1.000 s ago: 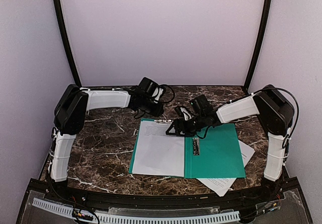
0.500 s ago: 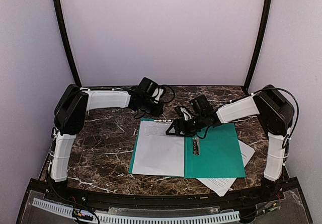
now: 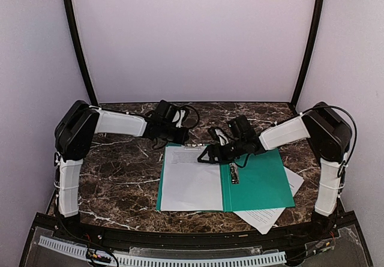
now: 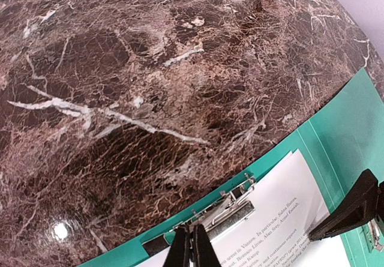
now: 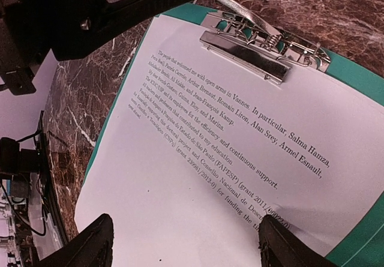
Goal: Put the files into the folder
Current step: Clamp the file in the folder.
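Marble counter carries the teal folder, lying open and flat, with its spine running near-to-far down the middle. The left half holds one printed sheet, its far edge under the metal clip. The right half is bare cover. The second sheet is not in yet. It lies under that right cover, skewed, with one corner sticking out past the folder's near edge and another past its right edge.

That's the relation that matters: the loose sheet lies to the near-right of both sets of fingers, on the right arm's side, close to that arm's base. Its long axis looks diagonal to the spine, so I'd expect it to need a slide out and a turn before it lines up with the clipped one. The right arm is the nearer one; the left would have to cross the whole folder.

Left fingers — pressed shut, tips at the clip on the folder's far edge. Can't tell if they pinch its lever or only touch it.

Right fingers — spread wide with nothing between them, over the clipped sheet just on the near side of the clip, well apart from the loose sheet.
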You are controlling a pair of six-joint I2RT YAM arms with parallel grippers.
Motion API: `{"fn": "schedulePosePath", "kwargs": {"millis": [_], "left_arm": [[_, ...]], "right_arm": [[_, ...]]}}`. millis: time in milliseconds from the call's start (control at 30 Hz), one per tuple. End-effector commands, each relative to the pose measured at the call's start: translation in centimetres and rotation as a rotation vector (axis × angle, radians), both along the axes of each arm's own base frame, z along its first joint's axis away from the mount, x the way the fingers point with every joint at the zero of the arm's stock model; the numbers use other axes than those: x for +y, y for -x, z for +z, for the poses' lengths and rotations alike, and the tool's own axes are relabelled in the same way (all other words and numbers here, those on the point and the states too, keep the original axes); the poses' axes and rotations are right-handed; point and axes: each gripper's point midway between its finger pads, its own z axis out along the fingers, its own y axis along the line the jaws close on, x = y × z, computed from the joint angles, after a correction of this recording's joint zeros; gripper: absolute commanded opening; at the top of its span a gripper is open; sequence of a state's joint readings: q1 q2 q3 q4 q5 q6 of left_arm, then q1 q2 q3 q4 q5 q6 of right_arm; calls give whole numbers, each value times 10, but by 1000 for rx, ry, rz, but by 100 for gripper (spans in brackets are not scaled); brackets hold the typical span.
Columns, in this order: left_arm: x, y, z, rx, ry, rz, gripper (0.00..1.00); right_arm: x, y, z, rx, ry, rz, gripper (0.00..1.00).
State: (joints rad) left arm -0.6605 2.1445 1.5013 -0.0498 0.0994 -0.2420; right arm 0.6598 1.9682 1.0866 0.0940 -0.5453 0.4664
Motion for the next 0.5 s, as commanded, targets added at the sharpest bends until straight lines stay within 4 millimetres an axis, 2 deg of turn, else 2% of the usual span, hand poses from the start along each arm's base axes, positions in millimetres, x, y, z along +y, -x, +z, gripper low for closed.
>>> {"fn": "schedulePosePath", "kwargs": {"millis": [0,100,200,300,467], "left_arm": [[24,30,-44,162,1,36,1],[31,35,-54,214,47,41,1],[34,34,-55,234,91,33,1],[38,38,-56,271,125,6,1],[39,48,-55,330,147,-62,1]], "right_arm": [[-3,-3,4,-122,17,17,81],[1,-17,19,-228,28,37,82],[4,-31,30,-324,66,67,82],[5,-45,34,-418,121,102,82],[11,-61,29,-511,189,172,82]]}}
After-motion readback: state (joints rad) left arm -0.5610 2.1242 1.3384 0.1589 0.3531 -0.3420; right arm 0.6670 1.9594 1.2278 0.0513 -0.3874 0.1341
